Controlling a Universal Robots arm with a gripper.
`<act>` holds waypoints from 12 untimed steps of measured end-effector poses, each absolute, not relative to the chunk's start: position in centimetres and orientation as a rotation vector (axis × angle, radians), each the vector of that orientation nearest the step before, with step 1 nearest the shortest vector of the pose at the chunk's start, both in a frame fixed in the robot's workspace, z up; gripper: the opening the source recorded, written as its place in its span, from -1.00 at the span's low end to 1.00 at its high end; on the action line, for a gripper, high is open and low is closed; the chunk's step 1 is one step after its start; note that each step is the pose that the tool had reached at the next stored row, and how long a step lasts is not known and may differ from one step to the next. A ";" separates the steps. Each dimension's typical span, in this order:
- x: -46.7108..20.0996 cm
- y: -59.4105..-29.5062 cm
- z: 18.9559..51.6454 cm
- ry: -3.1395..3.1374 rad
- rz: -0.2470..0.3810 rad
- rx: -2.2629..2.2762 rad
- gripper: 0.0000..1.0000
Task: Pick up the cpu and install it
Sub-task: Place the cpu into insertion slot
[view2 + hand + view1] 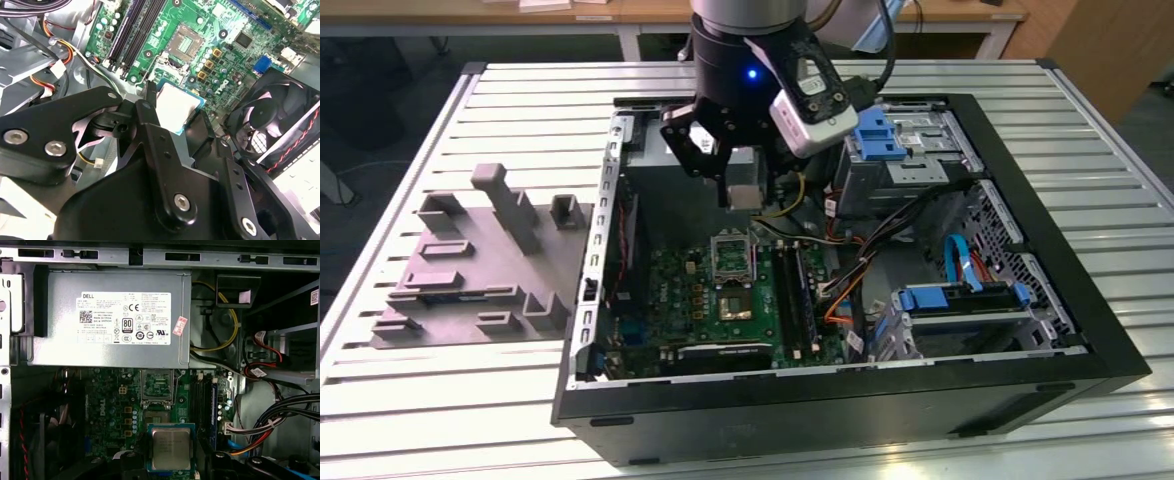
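Tool (731, 195) grips the thin, flat square cpu (171, 449), silvery metal top, above the green motherboard (112, 402).

My worktop (440, 400) was a pale metal surface of parallel slats with grooves between them. Beyond its far edge stood a wooden-topped desk (640, 10) on white legs (630, 42). The floor (374, 110) beneath was dark. A wooden panel (1101, 50) occupied the exterior view's upper right corner.

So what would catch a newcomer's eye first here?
An open computer case sits on the slatted table, its green motherboard exposed. Over it the gripper holds the cpu, a small silvery square, clear of the board. A grey moulded tray lies at the exterior view's left.
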State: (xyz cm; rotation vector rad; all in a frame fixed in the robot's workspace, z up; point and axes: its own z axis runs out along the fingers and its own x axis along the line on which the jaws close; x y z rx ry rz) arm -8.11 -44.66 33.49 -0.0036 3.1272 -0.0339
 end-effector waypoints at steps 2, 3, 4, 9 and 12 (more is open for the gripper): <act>-8.1 -44.7 33.4 3.127 -0.034 -0.004 -0.06; -8.1 -44.7 33.4 3.127 -0.034 -0.004 -0.06; -8.1 -44.7 33.3 3.127 -0.034 -0.004 -0.06; -8.1 -44.7 33.2 3.127 -0.033 -0.004 -0.06; -8.1 -44.7 33.0 3.127 -0.034 -0.004 -0.06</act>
